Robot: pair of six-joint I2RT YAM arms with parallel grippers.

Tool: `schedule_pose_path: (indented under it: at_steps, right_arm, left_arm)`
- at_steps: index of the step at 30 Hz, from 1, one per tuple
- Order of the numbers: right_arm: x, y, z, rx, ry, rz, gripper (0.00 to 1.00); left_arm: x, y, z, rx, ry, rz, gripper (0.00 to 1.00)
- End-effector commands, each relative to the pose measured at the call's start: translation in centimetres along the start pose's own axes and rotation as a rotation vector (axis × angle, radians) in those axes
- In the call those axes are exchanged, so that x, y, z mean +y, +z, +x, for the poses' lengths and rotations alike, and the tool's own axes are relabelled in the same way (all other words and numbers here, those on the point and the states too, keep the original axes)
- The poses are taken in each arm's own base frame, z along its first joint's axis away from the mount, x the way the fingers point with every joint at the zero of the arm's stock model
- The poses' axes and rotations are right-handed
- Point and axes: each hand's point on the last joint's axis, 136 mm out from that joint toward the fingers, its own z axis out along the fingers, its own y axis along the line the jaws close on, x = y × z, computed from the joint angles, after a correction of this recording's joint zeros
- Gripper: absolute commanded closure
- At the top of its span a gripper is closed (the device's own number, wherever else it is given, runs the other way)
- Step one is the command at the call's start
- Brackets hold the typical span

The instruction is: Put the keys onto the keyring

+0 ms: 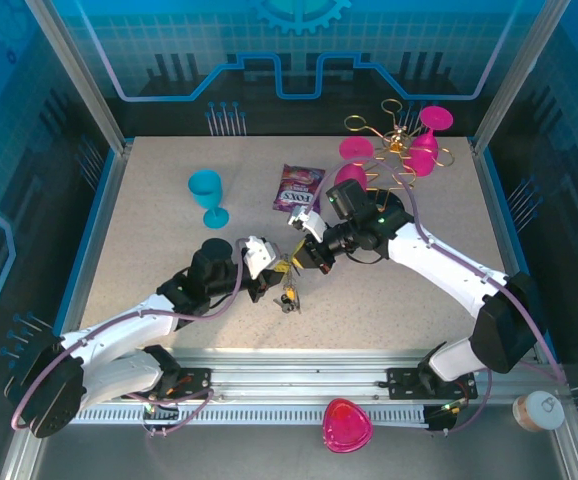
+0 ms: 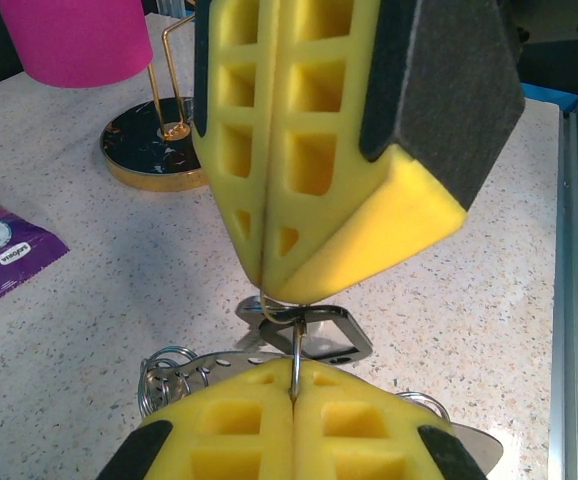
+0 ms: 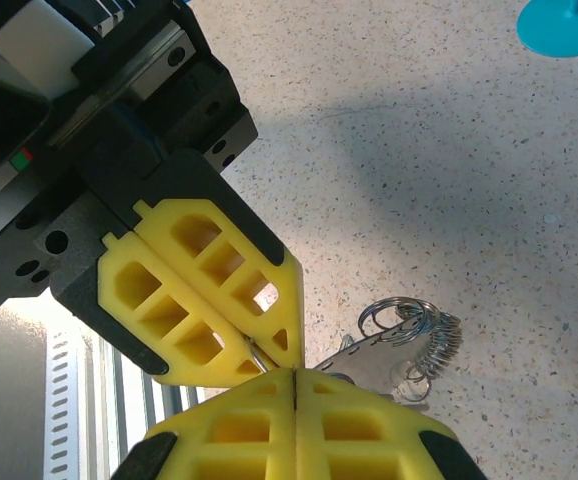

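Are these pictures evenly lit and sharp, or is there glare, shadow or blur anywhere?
Top view: blue-tinted walls, brightly lit table. Left wrist view: right pincer crisp, pink cup behind it slightly soft. Right wrist view: a soft shadow crosses the table; the rail at lower left is washed out by glare.

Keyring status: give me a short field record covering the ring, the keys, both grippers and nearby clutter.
keyring: thin wire running between the two pairs of fingers
left gripper: shut, pinching the wire
right gripper: shut on the same wire, tip to tip with the left
keys: bunched just below the grippers; cannot tell whether they are threaded
clutter: purple packet, teal goblet, gold rack with pink goblets, all apart from the grippers
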Motion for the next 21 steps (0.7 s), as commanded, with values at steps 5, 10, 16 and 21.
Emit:
schedule_pose_path:
  at_steps: [5, 10, 16, 21]
  right_arm:
    - [-0.5, -0.7, -0.1, -0.019, -0.052, 0.076, 1.00]
    - [0.5, -1.1, 0.3, -0.032, -0.071, 0.036, 1.00]
    - [1.7, -0.6, -0.2, -0.050, -0.077, -0.038, 1.00]
    - [1.5, -0.1, -0.6, -0.054, -0.075, -0.031, 1.00]
  left_arm:
    - [0.2, -0.2, -2.2, -0.043, 0.009, -0.014, 1.00]
    - [0.4, -0.2, -2.0, -0.036, 0.008, -0.024, 1.00]
    - [0.3, -0.1, -2.0, -0.039, 0.010, -0.020, 1.00]
    - [0.3, -0.1, -2.1, -0.039, 0.009, -0.017, 1.00]
